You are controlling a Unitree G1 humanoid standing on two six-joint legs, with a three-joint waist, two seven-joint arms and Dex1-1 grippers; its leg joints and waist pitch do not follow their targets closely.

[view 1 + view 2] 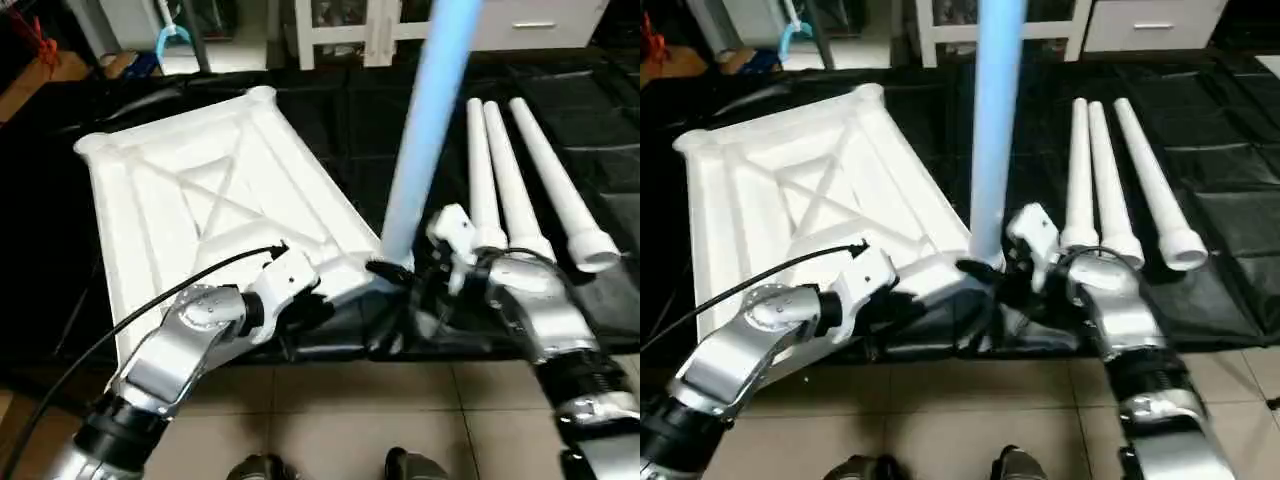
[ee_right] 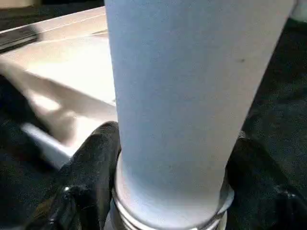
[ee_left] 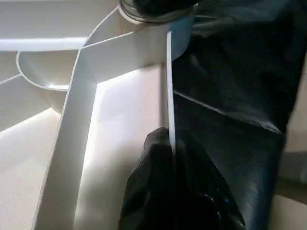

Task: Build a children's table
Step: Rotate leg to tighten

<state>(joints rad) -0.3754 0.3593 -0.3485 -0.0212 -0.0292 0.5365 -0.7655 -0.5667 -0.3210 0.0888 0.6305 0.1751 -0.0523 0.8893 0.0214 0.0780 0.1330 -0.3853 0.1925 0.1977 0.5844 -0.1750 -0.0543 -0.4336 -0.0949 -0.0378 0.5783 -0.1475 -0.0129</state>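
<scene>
The children's table's white tabletop lies underside up on a black mat, its X ribs showing. One white leg stands upright in the near right corner socket. My right gripper is shut on the base of this leg, one black finger pressing each side just above the socket. My left gripper is shut on the tabletop's thin near edge rim, a short way left of that corner. Three more legs lie side by side on the mat, to the right.
The black mat covers a table under the parts; beige tiles lie below its near edge, where my feet show. White furniture stands at the back, with clutter at the back left.
</scene>
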